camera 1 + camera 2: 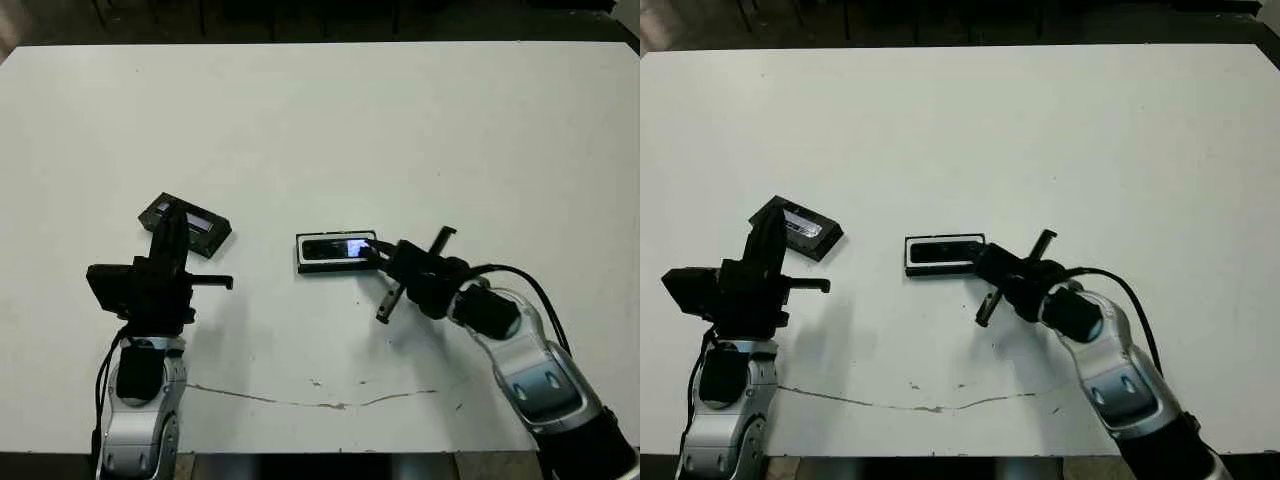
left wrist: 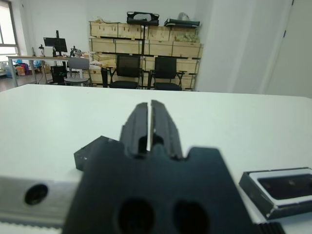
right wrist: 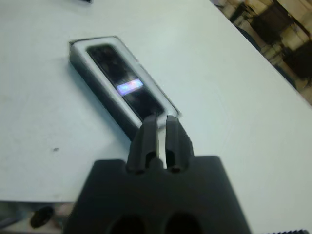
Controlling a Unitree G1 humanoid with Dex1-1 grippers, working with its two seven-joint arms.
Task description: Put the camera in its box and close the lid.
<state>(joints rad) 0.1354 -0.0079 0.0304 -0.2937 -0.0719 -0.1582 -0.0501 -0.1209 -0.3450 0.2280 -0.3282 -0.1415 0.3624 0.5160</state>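
the camera (image 3: 124, 88) already lay inside the box (image 1: 337, 252) near the middle of the white surface (image 1: 320, 120), so the loading step looked done and the lid was what remained. the right gripper (image 3: 157, 127) sat at the box's near end, its jaws pressed almost together and holding nothing. the lid (image 1: 188, 224) lay well apart to the left, just beyond the left gripper (image 2: 149, 122), whose jaws were likewise nearly closed and empty. next, that gripper would probably need to spread, take the lid and carry it squarely over the box.
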